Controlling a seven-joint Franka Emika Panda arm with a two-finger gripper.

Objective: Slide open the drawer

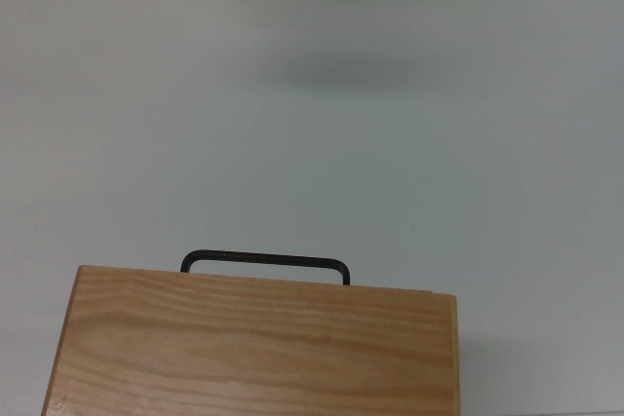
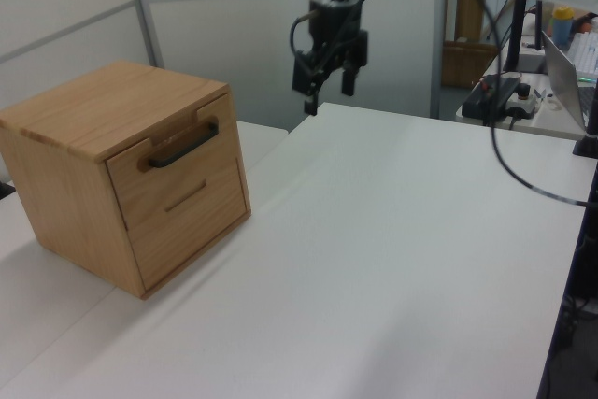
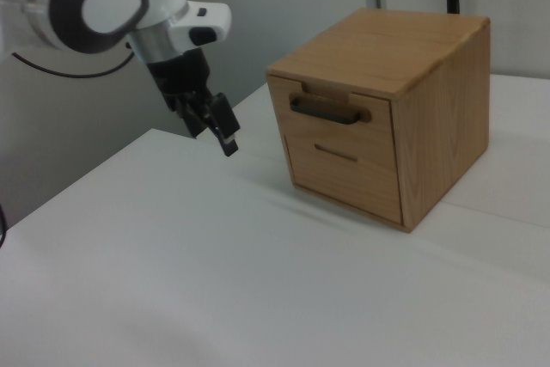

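Since the drawer (image 2: pixel 173 156) is shut in its wooden box (image 3: pixel 404 100) on the bench (image 2: pixel 392 259), with the black handle (image 2: pixel 183 146) sticking out, my pincer (image 2: pixel 330 80) hangs far off, open and empty.

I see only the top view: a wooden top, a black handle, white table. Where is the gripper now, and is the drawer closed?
Observer: The gripper hangs in the air above the table's far edge, well apart from the cabinet.
Operator: Are its fingers open?
Observer: Yes, two separate fingers show in the left view, with nothing between them.
Operator: And the drawer?
Observer: The drawer sits flush in the cabinet front, closed. Its handle is untouched.
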